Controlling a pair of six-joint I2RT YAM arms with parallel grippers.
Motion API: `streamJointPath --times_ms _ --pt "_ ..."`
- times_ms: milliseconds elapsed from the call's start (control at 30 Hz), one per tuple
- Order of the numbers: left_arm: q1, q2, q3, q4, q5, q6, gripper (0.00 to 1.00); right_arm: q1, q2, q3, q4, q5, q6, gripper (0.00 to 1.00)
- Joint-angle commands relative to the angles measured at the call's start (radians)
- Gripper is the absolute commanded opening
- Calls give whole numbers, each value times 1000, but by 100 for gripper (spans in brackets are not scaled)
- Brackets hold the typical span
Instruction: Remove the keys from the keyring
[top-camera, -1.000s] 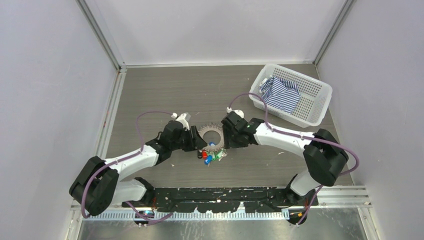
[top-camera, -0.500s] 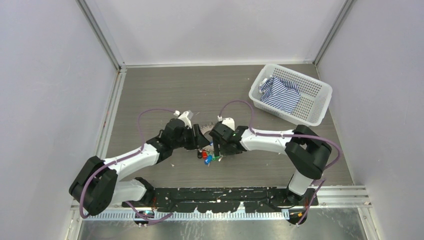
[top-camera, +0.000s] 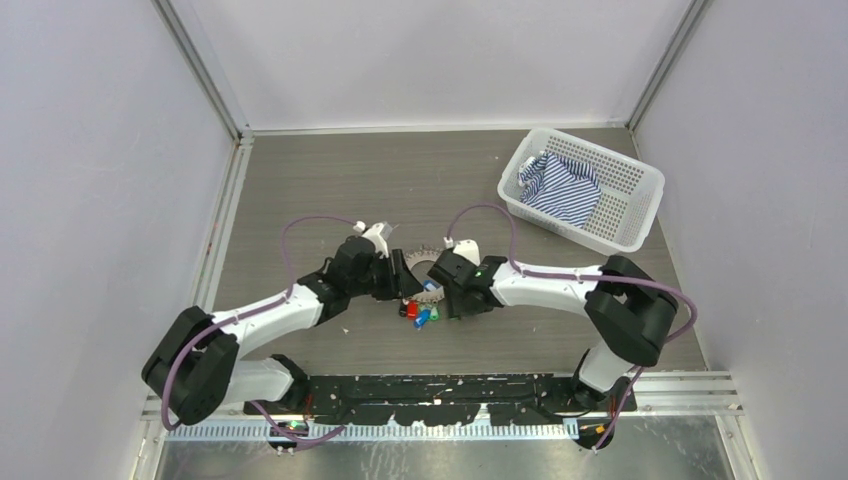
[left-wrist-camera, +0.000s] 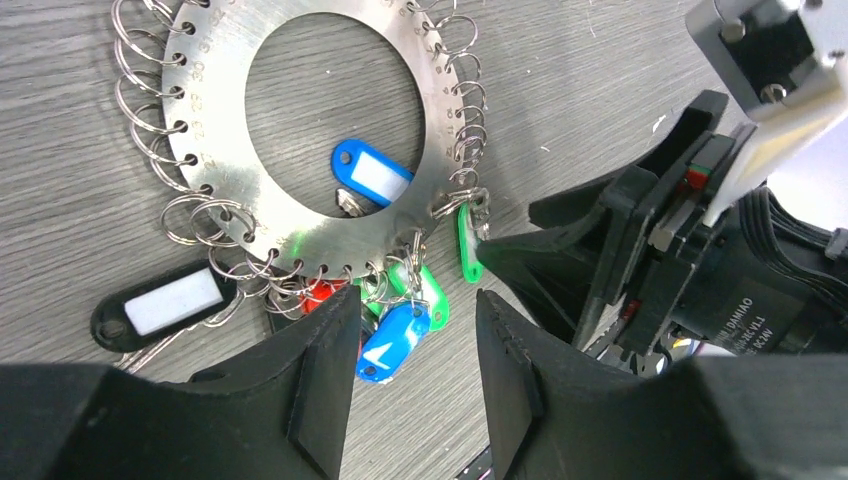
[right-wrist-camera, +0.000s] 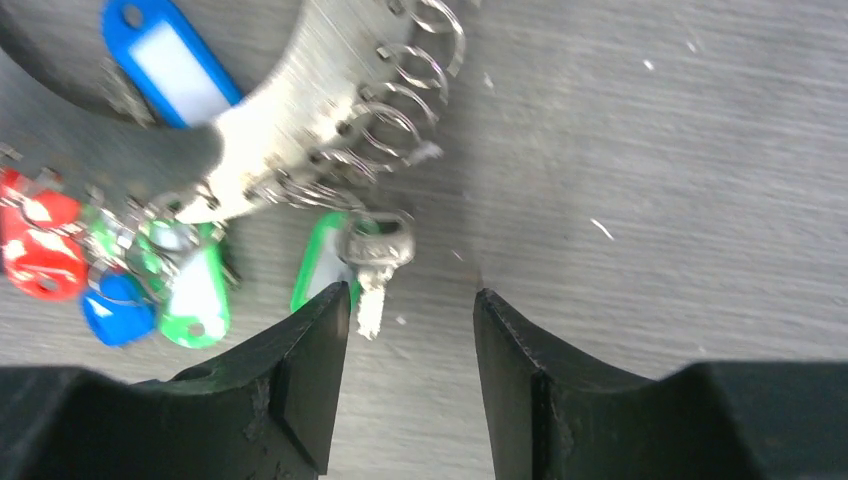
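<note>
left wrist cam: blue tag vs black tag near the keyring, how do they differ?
Colour: the blue tag is bright blue, the black tag is black.
Place: the blue tag lies inside the open centre of the keyring; the black tag lies outside its rim.
Pose: in this view the blue tag runs diagonally, the black tag nearly level.
Shared: both are oblong with a white label window.

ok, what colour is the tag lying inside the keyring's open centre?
Blue tag with a white label window; clearest in the left wrist view.
</note>
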Motion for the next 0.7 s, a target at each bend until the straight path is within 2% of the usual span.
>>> streamJointPath --times_ms 0,67,133,233,367,500,667 --pt "-15 25 61 -19 11 32 47 -1 -89 -24 -99 32 -42 53" --pt "-27 32 71 -20 11 34 46 -8 -100 -31 -134 47 -44 52" --pt "-45 44 84 -13 5 31 46 -25 -121 -37 -164 66 -35 46" --pt "-74 77 95 20 -2 10 45 -45 -190 -55 -122 58 -19 43" --pt "-92 125 70 118 20 -52 41 -47 -221 -56 1 -9 -2 52" --pt "-131 201 49 272 35 -115 39 -46 -174 -53 87 -42 5 64" --pt "-161 282 40 319 -10 -171 30 -45 -130 -79 136 -64 12 68"
